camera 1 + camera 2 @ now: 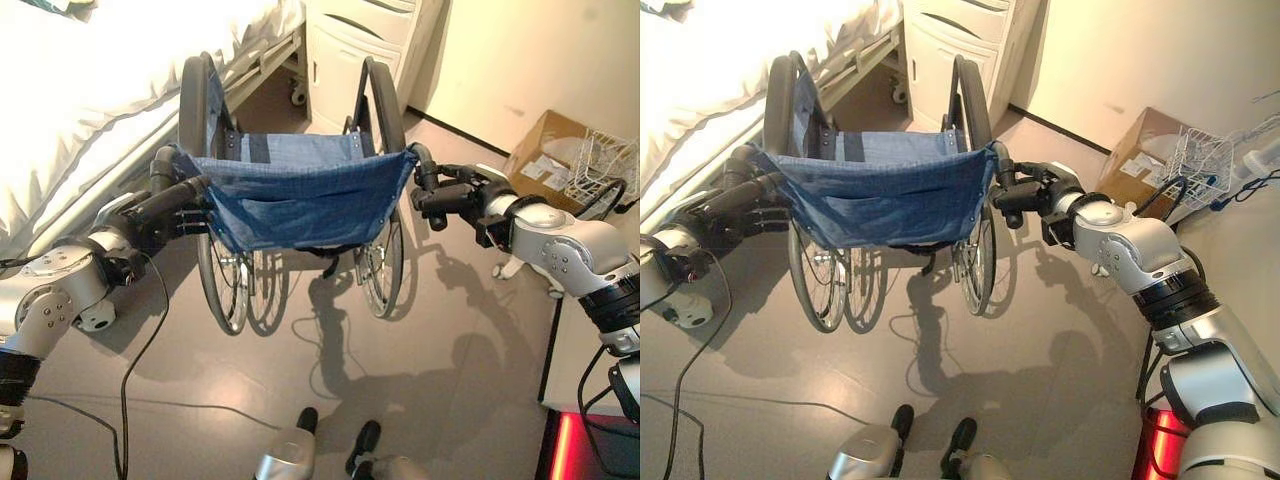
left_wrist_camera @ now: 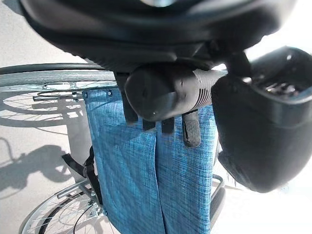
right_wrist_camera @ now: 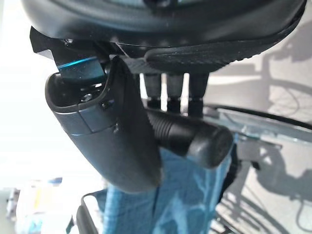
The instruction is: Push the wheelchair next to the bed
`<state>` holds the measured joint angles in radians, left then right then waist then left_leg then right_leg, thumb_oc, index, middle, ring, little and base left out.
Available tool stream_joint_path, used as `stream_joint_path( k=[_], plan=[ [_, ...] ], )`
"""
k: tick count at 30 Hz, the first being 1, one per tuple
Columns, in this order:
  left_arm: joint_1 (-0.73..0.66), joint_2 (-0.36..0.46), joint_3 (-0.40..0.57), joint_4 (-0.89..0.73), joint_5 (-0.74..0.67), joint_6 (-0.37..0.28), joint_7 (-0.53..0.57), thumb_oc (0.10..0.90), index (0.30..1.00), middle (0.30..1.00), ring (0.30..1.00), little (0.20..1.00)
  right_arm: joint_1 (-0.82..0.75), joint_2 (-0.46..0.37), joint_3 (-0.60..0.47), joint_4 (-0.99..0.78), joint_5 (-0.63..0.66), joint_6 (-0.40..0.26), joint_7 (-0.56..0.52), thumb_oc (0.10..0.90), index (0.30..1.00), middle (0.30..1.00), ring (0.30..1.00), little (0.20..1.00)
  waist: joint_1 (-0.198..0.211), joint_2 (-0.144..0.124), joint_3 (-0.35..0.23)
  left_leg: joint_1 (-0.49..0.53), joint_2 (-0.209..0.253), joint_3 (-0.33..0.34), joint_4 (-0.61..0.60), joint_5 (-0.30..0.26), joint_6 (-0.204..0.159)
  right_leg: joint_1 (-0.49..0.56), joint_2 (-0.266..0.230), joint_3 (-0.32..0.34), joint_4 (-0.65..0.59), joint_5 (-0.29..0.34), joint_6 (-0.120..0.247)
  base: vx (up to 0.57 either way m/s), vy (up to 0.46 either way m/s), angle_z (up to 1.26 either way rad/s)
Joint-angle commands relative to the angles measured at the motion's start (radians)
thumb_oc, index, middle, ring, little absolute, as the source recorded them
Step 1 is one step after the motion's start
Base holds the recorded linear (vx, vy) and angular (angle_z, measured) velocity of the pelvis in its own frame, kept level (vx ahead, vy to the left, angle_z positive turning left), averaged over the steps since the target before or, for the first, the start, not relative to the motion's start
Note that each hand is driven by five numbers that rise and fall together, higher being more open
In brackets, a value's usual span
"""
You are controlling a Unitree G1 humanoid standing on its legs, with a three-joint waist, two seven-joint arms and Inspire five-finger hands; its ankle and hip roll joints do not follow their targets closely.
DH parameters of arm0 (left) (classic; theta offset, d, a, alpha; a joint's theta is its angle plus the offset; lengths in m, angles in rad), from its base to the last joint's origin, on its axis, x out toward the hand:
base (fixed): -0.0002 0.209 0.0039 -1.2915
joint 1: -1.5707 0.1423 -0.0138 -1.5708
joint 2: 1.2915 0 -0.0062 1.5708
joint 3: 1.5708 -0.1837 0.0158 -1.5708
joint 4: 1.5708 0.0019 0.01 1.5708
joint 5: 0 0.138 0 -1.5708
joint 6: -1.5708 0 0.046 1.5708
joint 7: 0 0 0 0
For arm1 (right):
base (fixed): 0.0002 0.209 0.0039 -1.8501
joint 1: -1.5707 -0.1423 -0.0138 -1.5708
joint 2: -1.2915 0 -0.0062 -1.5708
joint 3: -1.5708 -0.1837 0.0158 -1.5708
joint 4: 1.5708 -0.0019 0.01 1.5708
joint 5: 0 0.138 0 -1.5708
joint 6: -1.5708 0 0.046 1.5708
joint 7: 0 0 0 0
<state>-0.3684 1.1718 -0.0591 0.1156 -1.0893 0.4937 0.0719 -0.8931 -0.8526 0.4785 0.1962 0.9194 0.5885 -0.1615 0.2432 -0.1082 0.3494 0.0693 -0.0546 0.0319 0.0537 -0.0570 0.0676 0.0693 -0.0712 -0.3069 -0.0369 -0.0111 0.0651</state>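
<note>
Both hands are letting go of the wheelchair's push handles. Your left hand has fingers straightening off the ribbed black left grip; your right hand is opening around the black right grip, thumb across it. Between the hands hangs the blue woven fabric backrest of the steel-framed, spoke-wheeled wheelchair. Ahead of your left hand and just beside the chair's left wheel runs the white-sheeted hospital bed. Ahead of the chair stands a white bedside cabinet; past your right hand sits a brown cardboard box. Risks, in my judgement: uneven push force would swing the left wheel into the bed frame; overshooting forward would strike the cabinet.
</note>
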Motion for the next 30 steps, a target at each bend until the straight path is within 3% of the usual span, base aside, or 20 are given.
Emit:
stream_joint_path(
  k=[1,7,16,19,24,30],
  plan=[
    [-0.036,0.039,0.210,-0.031,0.032,-0.200,0.008,0.800,0.900,0.900,0.900,0.900,-0.005,-0.020,0.001,-0.073,0.010,-0.085,-0.014,0.800,0.900,0.900,0.900,0.900,-0.008,0.009,-0.146,-0.058,0.021,-0.011,0.010,0.022,-0.068,0.039,0.007,-0.009,0.013,0.022,0.055,0.00,0.000,0.00],
    [0.015,0.047,0.275,-0.031,0.075,-0.213,0.041,0.800,0.900,0.900,0.900,0.900,0.027,-0.082,-0.055,-0.090,-0.012,-0.099,-0.014,0.800,0.900,0.900,0.900,0.900,-0.015,0.008,-0.156,-0.047,0.027,-0.002,-0.010,0.028,-0.074,0.047,0.011,-0.008,0.002,0.020,0.054,-0.02,-0.004,-0.04],
    [0.226,0.046,0.524,-0.042,0.063,-0.244,0.069,0.800,0.900,0.900,0.900,0.900,0.160,-0.222,-0.252,-0.164,-0.059,-0.143,-0.051,0.800,0.900,0.900,0.900,0.900,-0.032,0.014,-0.166,-0.032,0.034,0.008,-0.026,0.029,-0.081,0.055,0.016,0.000,-0.003,0.010,0.048,-0.02,0.001,-0.06],
    [0.306,0.032,0.605,-0.039,0.097,-0.223,0.066,0.800,0.900,0.900,0.900,0.900,0.207,-0.293,-0.336,-0.161,-0.212,-0.164,-0.099,0.800,0.900,0.900,0.900,0.900,-0.037,0.012,-0.172,-0.028,0.037,0.011,-0.029,0.028,-0.083,0.058,0.017,0.000,-0.004,0.008,0.050,0.00,0.000,0.00],
    [0.454,0.049,0.777,0.012,0.125,-0.203,0.082,0.800,0.900,0.900,0.900,0.900,0.236,-0.433,-0.433,-0.146,-0.169,-0.141,-0.054,0.800,0.900,0.900,0.900,0.900,-0.050,0.020,-0.199,-0.004,0.038,0.012,-0.064,0.043,-0.093,0.064,0.021,0.009,-0.020,0.018,0.055,0.01,0.026,-0.04],
    [0.586,0.044,0.930,0.056,0.163,-0.192,0.057,0.800,0.900,0.900,0.900,0.900,0.403,-0.437,-0.581,-0.183,-0.166,-0.130,-0.009,0.800,0.900,0.900,0.900,0.900,-0.069,0.037,-0.218,0.004,0.041,0.013,-0.094,0.063,-0.103,0.064,0.023,0.012,-0.029,0.019,0.056,0.00,0.028,-0.05]
  ],
)
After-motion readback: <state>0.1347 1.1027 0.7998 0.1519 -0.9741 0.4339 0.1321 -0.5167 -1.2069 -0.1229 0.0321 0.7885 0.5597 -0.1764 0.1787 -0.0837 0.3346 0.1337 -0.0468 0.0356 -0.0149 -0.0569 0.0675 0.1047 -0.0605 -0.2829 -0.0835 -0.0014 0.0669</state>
